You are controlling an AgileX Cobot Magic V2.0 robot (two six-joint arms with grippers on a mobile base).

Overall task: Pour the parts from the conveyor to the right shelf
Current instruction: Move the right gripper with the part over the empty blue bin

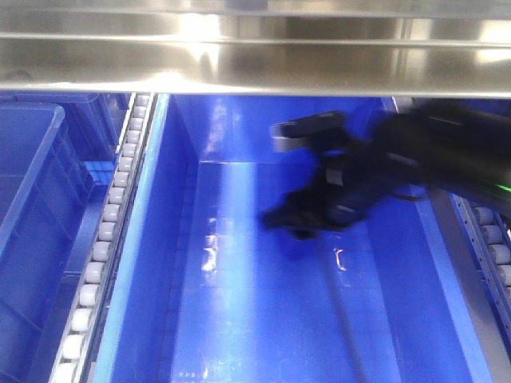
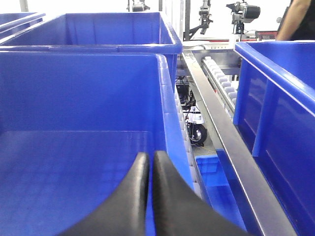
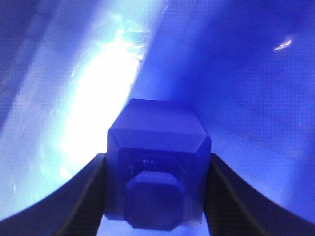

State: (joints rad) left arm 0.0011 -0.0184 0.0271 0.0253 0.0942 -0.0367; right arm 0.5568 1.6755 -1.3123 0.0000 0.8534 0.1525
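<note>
1. Right gripper (image 3: 157, 196) reaches inside a large blue bin (image 1: 184, 239) on the right shelf (image 1: 255, 72); its fingers (image 3: 83, 196) clamp a small blue block (image 3: 157, 167), stud facing the wrist cam.
2. Block sits btwn the fingers, bin floor beyond it, bright glare up-left of them.
3. Left gripper (image 2: 150, 169): fingers pressed together, holding nothing, over another blue bin (image 2: 78, 162).
4. Likely step: release. Best done low over the floor, w/ fingers opening gently so the block doesn't bounce.
</note>
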